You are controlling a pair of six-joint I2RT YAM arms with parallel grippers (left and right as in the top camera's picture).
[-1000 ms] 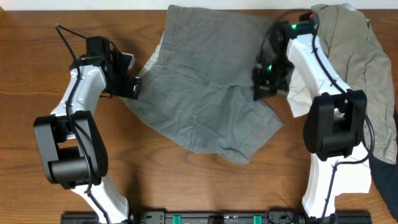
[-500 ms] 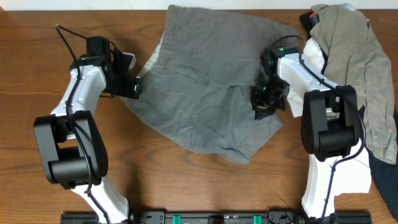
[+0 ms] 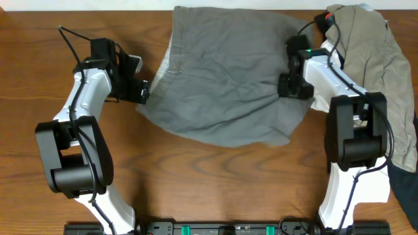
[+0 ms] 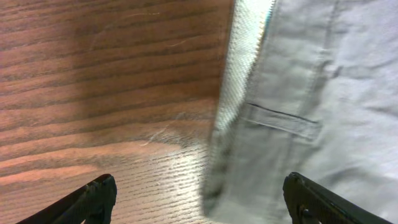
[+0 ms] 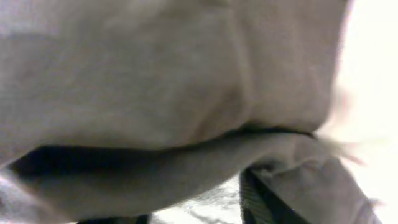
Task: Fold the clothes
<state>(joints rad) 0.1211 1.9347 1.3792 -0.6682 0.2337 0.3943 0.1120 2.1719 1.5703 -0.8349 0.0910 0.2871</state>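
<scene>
Where the wooden table (image 3: 196, 183) shows bare along the lower middle of the overhead view, a dark navy garment (image 3: 408, 189) hangs at the lower right edge. Just above that bare strip, the grey shorts (image 3: 222, 85) lie spread and creased across the centre, reaching up to the top of the frame.

The left gripper (image 3: 140, 91) sits at the left edge of the shorts, low to the wood. In its wrist view its two fingertips (image 4: 99, 193) stand wide apart at the bottom corners. The hem of the shorts and their pale waistband lining (image 4: 245, 56) lie on the table between and beyond them, so this gripper is released and grasps nothing.

The right gripper (image 3: 292, 86) is over the right edge of the shorts, in the upper right of centre. Its wrist view is blurred and filled with grey cloth, so I cannot tell whether its jaws are parted or pinching fabric.

Furthest back, a khaki garment (image 3: 379, 59) is heaped in the upper right corner, just beside the right arm.
</scene>
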